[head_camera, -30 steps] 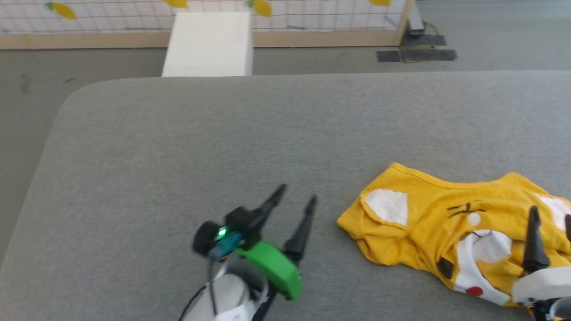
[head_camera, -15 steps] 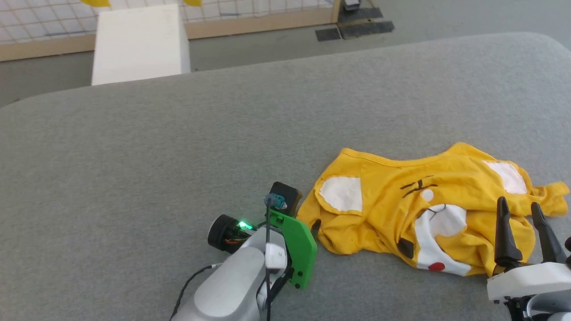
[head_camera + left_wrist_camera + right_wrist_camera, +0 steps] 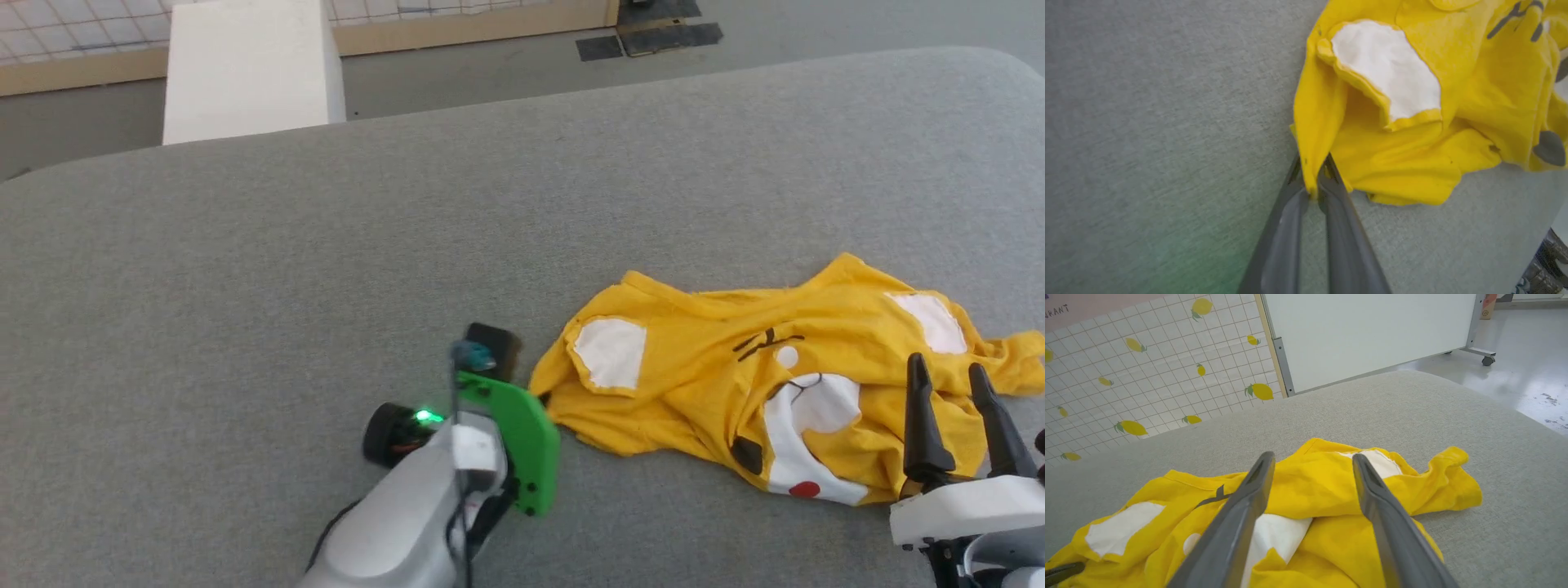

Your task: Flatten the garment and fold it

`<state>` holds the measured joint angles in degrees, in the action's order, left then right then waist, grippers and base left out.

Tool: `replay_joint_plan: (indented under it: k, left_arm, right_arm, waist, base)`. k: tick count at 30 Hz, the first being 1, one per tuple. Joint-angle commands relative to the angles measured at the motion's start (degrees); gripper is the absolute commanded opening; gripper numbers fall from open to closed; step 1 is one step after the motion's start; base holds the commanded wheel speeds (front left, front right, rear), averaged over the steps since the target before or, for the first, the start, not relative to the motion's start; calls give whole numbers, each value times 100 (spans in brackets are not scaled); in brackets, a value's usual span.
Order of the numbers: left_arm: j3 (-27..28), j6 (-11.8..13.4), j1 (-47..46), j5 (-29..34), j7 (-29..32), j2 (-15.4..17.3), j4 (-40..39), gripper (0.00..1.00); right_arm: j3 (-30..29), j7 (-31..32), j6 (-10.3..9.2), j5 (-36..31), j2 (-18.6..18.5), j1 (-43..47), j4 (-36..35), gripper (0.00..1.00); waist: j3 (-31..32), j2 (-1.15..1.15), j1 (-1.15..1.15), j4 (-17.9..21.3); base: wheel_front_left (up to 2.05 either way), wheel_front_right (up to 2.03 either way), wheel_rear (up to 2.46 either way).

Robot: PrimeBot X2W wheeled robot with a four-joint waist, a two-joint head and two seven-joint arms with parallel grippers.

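Crumpled yellow cartoon-face T-shirt point(image 3: 694, 384) on grey fabric table point(image 3: 326, 245), left gripper point(image 3: 1311, 173) pinching a fold at its left edge, right gripper point(image 3: 945, 364) spread apart over its right part

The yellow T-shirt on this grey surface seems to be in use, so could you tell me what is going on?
A two-armed robot is working on a crumpled yellow short-sleeved T-shirt with a cartoon face print, lying on a grey fabric-covered surface. Its left gripper is shut on the shirt's left end, fabric pinched between the fingers. Its right gripper hangs open over the shirt's right part. The shirt is bunched, not yet flat or folded.
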<state>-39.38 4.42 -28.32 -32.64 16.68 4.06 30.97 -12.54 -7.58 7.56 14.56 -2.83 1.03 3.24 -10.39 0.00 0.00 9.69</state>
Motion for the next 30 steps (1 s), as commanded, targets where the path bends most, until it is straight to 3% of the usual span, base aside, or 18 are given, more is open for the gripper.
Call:
replay_joint_plan:
  k: [1,6,14,21,30]
  left_arm:
    - [151,107,190,-104,-133,198,-107,0]
    - [707,504,795,-294,-457,807,-790,0]
    - [1471,1146,1900,-562,-471,1740,-1958,0]
    - [1619,1224,2152,-683,-393,1942,-2301,0]
    - [1551,1162,2009,-707,-401,1865,-2356,0]
  right_arm:
    - [-18,10,-8,15,-5,-103,-68,100]
    - [-86,35,-8,-33,-5,-91,-168,100]
    - [-220,286,-8,-311,-5,-225,-191,100]
    - [-341,1413,-8,-675,-5,-923,498,100]
    - [-670,3837,-8,-1216,-19,-1957,1822,100]
  waist:
    - [83,0,0,-165]
    - [192,0,0,-454]
    - [269,0,0,-895]
    - [173,0,0,-1146]
    - [-29,0,0,-1326]
  base:
    - [0,0,0]
    - [0,0,0]
    - [0,0,0]
    - [0,0,0]
    - [0,0,0]
